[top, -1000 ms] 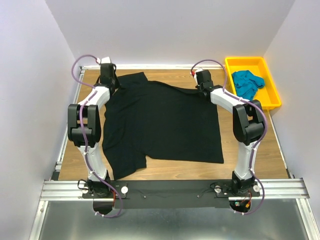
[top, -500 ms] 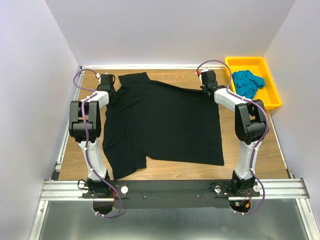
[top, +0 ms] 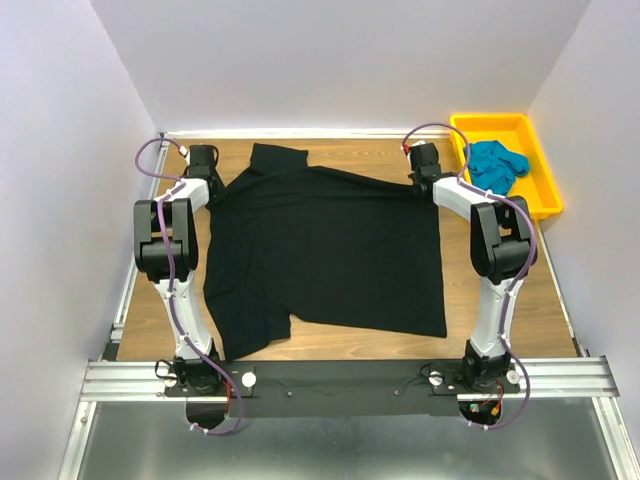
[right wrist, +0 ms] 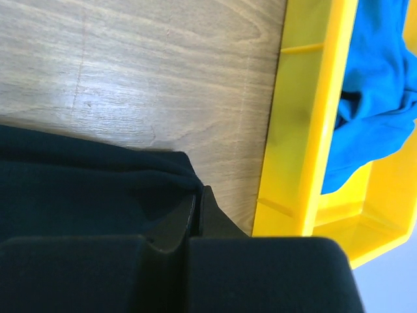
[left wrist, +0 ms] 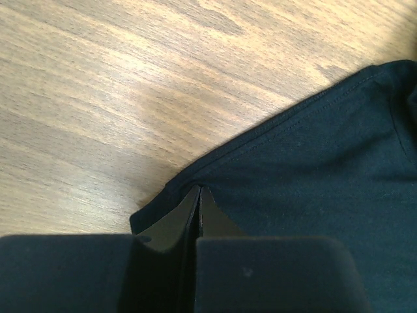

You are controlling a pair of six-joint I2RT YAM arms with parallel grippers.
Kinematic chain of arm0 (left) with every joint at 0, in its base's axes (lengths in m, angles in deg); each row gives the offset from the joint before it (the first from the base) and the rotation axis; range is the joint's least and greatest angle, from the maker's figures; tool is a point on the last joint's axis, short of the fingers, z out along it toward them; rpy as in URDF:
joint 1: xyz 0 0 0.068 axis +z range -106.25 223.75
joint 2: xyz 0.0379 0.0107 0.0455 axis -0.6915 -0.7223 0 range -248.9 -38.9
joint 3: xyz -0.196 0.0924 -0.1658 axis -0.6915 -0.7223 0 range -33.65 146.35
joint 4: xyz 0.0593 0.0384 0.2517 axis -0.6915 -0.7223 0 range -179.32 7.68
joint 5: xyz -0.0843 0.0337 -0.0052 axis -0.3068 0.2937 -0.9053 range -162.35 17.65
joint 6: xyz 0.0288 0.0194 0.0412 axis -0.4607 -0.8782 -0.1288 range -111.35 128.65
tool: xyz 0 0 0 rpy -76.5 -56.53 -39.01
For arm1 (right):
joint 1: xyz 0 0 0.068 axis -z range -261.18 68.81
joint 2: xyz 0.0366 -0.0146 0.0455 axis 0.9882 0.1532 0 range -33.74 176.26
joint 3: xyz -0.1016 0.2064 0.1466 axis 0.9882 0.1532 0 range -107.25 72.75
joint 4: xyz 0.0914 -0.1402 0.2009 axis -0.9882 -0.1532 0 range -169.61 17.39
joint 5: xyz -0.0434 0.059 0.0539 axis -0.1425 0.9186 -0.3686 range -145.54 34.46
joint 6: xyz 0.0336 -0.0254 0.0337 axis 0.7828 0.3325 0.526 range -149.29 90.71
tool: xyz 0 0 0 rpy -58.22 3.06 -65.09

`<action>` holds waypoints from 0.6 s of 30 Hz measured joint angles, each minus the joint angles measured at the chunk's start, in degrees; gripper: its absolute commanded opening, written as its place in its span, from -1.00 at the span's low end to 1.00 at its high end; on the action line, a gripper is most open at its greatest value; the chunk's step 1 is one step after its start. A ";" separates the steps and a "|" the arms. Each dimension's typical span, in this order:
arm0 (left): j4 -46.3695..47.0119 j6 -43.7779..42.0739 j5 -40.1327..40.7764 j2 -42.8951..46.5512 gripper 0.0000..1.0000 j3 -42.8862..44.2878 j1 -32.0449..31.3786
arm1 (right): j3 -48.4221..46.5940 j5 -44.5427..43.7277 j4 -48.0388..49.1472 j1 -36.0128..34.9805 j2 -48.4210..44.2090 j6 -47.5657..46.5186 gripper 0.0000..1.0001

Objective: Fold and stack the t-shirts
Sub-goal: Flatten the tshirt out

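Observation:
The black t-shirt (top: 320, 250) lies spread flat over the wooden table (top: 440, 286), and its far edge is pulled taut between my two grippers. At the far left, my left gripper (top: 207, 168) is shut on the shirt's hem (left wrist: 199, 190); the black cloth (left wrist: 313, 182) wraps around its fingertips. At the far right, my right gripper (top: 424, 170) is shut on a bunched corner of the same shirt (right wrist: 197, 190), whose cloth (right wrist: 85, 176) trails off to the left. The teal-blue t-shirt (top: 495, 165) lies crumpled in the yellow tray (top: 545, 200).
The yellow tray's wall (right wrist: 306, 130) stands just right of my right gripper, with the teal t-shirt (right wrist: 378, 98) inside. White walls close in the table on the left, back and right. Bare wood shows along the far edge and down both sides of the shirt.
Both grippers moved outward. The left one closed on the shirt's hem. The shirt's far edge is pulled wider and straighter than before.

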 measured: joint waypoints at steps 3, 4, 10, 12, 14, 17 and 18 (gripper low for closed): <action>0.79 0.81 0.00 0.24 -0.85 -0.74 0.04 | -0.33 -0.07 0.02 0.07 0.94 0.00 -0.99; 0.94 1.20 0.04 0.37 -0.85 -0.98 0.11 | -0.68 -0.04 -0.02 0.11 1.31 0.00 -0.99; -0.42 4.24 1.46 1.88 -0.69 -2.47 0.55 | -6.05 0.04 0.15 0.22 4.39 1.36 -0.99; -1.42 4.83 2.14 2.21 -0.04 -2.45 0.66 | -6.95 0.15 0.42 0.20 5.03 1.97 -0.99; -1.90 4.57 2.58 2.54 0.33 -2.43 0.68 | -7.13 0.15 0.50 0.20 5.46 2.23 -0.99; -1.22 3.17 2.69 2.82 0.51 -1.29 0.48 | -7.13 0.20 0.46 0.20 6.23 2.56 -0.99; -0.68 1.79 2.84 2.82 0.50 -0.57 0.44 | -7.13 0.15 0.44 0.20 6.40 2.60 -0.99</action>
